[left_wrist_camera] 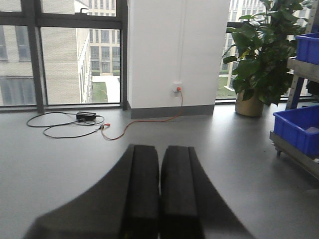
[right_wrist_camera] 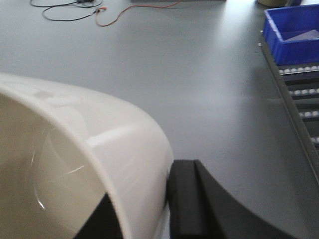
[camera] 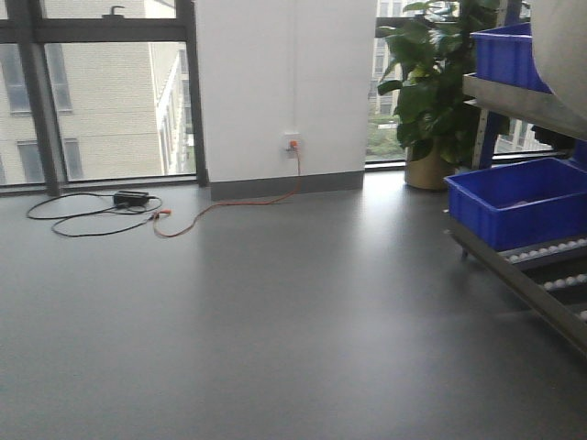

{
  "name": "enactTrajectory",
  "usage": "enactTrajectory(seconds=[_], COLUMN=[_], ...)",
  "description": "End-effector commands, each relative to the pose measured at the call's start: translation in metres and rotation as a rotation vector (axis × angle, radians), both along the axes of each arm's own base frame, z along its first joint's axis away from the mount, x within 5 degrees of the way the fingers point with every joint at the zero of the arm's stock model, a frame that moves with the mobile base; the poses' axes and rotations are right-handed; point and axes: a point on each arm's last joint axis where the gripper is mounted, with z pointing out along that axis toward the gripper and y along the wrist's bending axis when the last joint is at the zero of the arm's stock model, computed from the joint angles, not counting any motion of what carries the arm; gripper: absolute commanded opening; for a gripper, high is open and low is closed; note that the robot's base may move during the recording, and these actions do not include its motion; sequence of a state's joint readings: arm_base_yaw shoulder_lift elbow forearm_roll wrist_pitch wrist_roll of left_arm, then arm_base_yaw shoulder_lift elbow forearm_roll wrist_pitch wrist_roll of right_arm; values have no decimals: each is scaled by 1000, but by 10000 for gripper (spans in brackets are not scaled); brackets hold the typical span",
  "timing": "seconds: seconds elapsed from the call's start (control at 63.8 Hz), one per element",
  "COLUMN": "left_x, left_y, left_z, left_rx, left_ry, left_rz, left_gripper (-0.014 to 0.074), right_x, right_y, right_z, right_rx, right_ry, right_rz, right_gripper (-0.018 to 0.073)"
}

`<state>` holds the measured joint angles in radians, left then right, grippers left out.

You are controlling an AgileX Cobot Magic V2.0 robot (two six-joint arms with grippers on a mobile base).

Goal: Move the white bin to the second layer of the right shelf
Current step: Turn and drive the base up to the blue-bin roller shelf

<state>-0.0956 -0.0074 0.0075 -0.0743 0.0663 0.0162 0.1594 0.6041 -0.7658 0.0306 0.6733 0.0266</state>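
Observation:
The white bin (right_wrist_camera: 75, 149) fills the lower left of the right wrist view, its cream wall pinched in my right gripper (right_wrist_camera: 144, 199), one black finger (right_wrist_camera: 187, 199) outside the wall and the other inside. In the front view the white bin (camera: 561, 41) hangs at the top right corner, above the right shelf. That shelf has a low roller level (camera: 550, 266) and, above it, a level with a flat steel front rail (camera: 518, 101), the second layer counting up. My left gripper (left_wrist_camera: 160, 149) is shut on nothing, over bare floor.
A blue crate (camera: 523, 202) sits on the low roller level and another blue crate (camera: 503, 55) on the level above. A potted plant (camera: 440, 82) stands behind the shelf. Cables and an adapter (camera: 130, 197) lie on the grey floor by the windows.

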Motion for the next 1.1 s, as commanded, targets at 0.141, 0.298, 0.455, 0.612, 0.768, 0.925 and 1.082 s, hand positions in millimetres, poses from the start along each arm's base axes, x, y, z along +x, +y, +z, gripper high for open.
enactTrajectory(seconds=[0.141,0.298,0.455,0.612,0.768,0.925,1.082], left_x=[1,1,1,1,1,1,1], left_y=[0,0,0,0,0,0,0], left_z=[-5,-5,-5,-5,-5,-5,-5], left_rx=[-14,-14,-14,-14,-14,-14,-14], left_ry=[-50,-50,-50,-50,-50,-50,-50], left_rz=[0,0,0,0,0,0,0], left_gripper=[85,85,85,85,85,85,85], right_x=[2,2,2,2,2,2,2], right_y=[-1,-1,-1,-1,-1,-1,-1], right_z=[17,17,17,17,17,17,17], right_rx=[21,21,21,21,21,21,21], right_ry=[-118,-118,-118,-118,-118,-118,-118], right_rz=[-11,-11,-11,-11,-11,-11,-11], right_gripper=[56,56,56,56,56,56,56])
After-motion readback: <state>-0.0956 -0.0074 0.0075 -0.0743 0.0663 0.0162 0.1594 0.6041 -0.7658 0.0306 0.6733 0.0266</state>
